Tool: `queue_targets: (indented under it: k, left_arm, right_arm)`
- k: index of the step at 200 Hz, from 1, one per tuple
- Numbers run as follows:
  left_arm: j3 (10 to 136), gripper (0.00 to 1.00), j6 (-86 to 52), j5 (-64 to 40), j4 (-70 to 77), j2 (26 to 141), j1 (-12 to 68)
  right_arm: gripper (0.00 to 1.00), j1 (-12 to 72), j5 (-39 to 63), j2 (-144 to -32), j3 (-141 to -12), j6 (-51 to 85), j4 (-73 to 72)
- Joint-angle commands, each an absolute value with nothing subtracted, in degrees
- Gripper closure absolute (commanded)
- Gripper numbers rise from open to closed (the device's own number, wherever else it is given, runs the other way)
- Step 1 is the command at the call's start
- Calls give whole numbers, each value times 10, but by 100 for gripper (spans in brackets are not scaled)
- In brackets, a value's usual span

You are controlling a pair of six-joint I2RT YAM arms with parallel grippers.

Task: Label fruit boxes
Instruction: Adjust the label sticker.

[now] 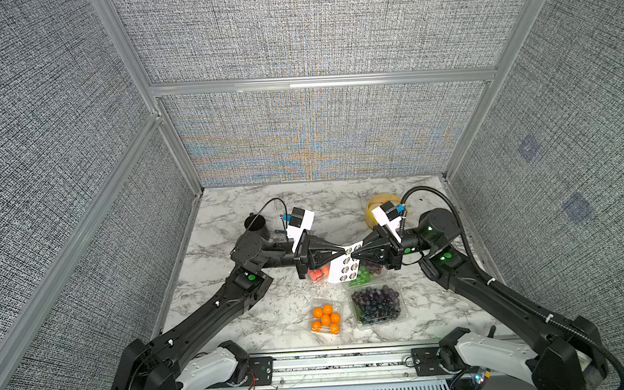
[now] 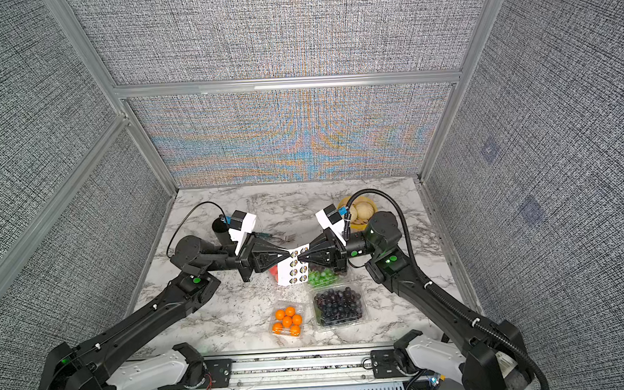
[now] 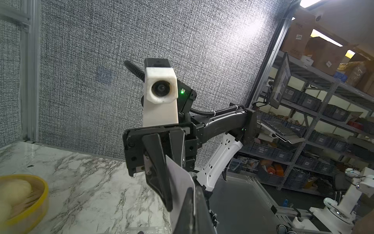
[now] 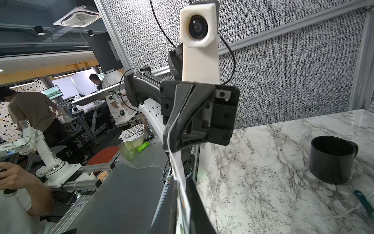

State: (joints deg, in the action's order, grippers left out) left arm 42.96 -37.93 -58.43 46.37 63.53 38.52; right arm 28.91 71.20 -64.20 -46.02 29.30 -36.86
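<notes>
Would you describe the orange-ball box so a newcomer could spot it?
On the marble table, look near the front edge. The small clear clamshell box sits beside the larger dark-grape box; only it holds round orange balls.

Top views look steeply down; wrist views face each other.

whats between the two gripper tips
A white sticker sheet, pinched at its upper edge by the left gripper and the right gripper; both top views show it.
</notes>
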Motion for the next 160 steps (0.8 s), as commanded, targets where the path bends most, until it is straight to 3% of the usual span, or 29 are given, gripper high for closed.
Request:
queue_targets:
  k: [1,39,65,160]
  left_arm:
    - [432,100,-368,-578,467,633,385]
    - [432,100,-373,-578,474,645,385]
    - [432,100,-380,-580,483,645,385]
    - [428,100,-368,-575,458,623,385]
  right_arm:
    - [86,291,712,-645,-452,326,-427]
    - [90,300,722,-670,-456,378,-506]
    - [100,305,725,-682,-465,379,-509]
    - [97,289,728,-648,-443,329,-457]
